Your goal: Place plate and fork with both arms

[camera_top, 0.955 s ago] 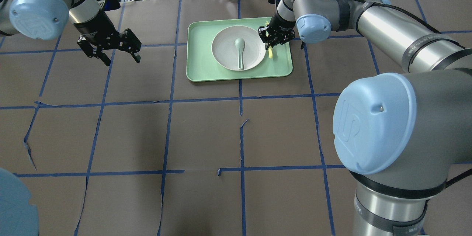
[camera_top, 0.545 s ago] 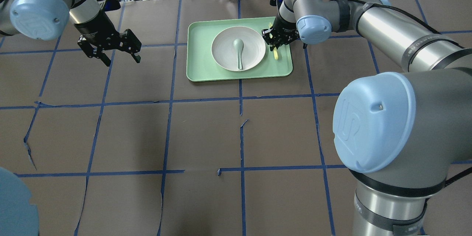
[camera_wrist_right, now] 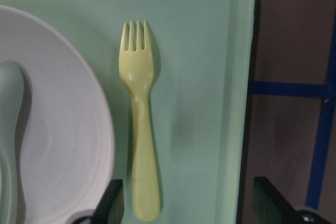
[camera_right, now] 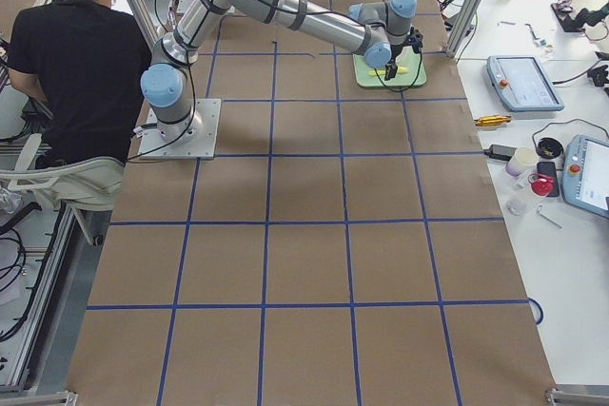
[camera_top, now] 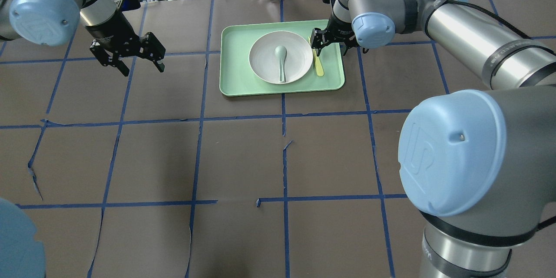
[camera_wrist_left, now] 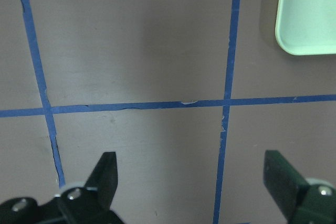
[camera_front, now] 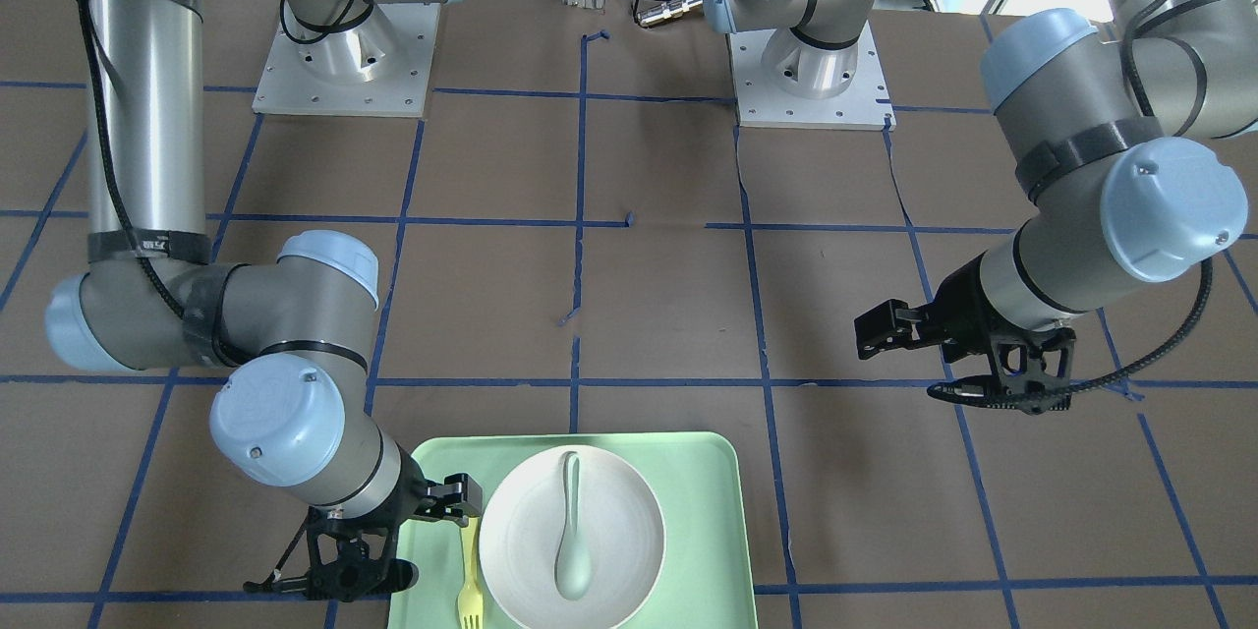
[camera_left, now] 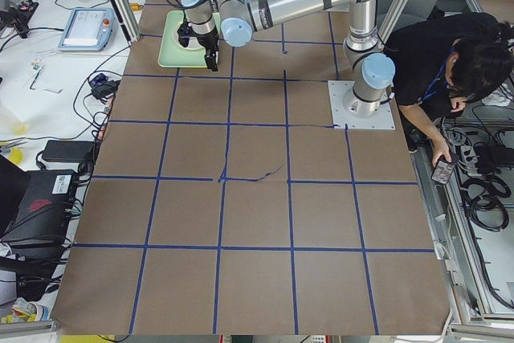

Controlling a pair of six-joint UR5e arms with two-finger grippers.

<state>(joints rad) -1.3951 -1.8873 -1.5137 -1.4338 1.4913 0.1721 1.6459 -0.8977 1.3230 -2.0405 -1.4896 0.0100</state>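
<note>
- The plate [camera_top: 263, 58]: round, off-white, shallow, flat on the green tray [camera_top: 234, 82].
- The fork [camera_top: 318, 65]: pale yellow, flat on the tray just beside the plate, tines pointing away from the robot.

Right tool [camera_top: 330, 46] released fork [camera_top: 319, 67]; now flat on tray [camera_top: 236, 83].

A wide table [camera_top: 243, 160] is covered in brown paper, marked into large squares by blue tape lines [camera_top: 152, 121]; the tape is torn in a few places. A mint-green rectangular tray [camera_top: 234, 82] lies flat at the far side, near the middle. Two white base plates [camera_front: 285, 88] sit on the robot's side.
</note>
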